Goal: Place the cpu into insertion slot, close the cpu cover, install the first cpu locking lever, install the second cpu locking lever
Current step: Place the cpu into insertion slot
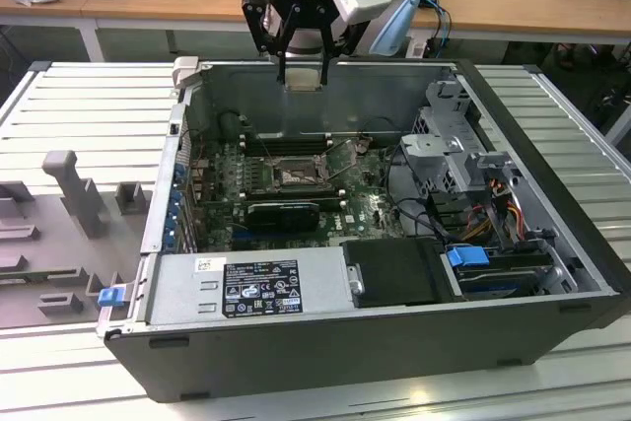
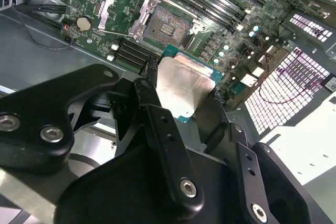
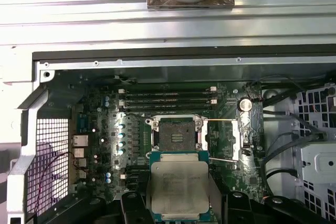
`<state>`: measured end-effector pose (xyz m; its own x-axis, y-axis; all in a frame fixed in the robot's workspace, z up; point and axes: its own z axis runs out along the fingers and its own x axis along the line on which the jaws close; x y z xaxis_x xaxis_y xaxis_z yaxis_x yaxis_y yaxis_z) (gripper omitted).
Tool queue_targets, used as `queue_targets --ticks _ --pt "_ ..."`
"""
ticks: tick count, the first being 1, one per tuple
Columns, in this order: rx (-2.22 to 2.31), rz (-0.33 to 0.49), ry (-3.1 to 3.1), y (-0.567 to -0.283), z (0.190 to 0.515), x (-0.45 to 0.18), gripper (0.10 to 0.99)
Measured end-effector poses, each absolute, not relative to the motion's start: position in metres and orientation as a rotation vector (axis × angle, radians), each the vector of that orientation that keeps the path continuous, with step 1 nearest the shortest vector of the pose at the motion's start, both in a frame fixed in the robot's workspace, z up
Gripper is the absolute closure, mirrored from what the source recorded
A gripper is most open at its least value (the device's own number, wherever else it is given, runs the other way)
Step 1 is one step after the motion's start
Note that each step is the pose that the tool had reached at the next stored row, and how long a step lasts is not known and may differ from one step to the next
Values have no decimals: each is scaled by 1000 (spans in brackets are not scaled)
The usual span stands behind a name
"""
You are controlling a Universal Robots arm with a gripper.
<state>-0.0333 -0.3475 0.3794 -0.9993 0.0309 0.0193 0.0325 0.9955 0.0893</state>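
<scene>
Above the open case (image 1: 394,352), the cpu (image 3: 179,187) hangs clamped in our tool (image 2: 185,81).
The insertion slot (image 3: 176,134) lies bare inside, its cpu cover (image 3: 235,139) swung aside; we judge it best to keep the cpu level, square to the rim, and lower gently.

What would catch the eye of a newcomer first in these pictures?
The open computer case stands out in the exterior view, its green motherboard exposed. Above the case, the end effector grips the cpu, clear of the board. On the board, the insertion slot lies bare, with the cpu cover open beside it.
</scene>
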Motion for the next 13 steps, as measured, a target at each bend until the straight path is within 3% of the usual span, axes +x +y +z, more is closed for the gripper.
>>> queue_targets --ticks 13 --pt "-66 -140 -3120 -348 379 -33 557"
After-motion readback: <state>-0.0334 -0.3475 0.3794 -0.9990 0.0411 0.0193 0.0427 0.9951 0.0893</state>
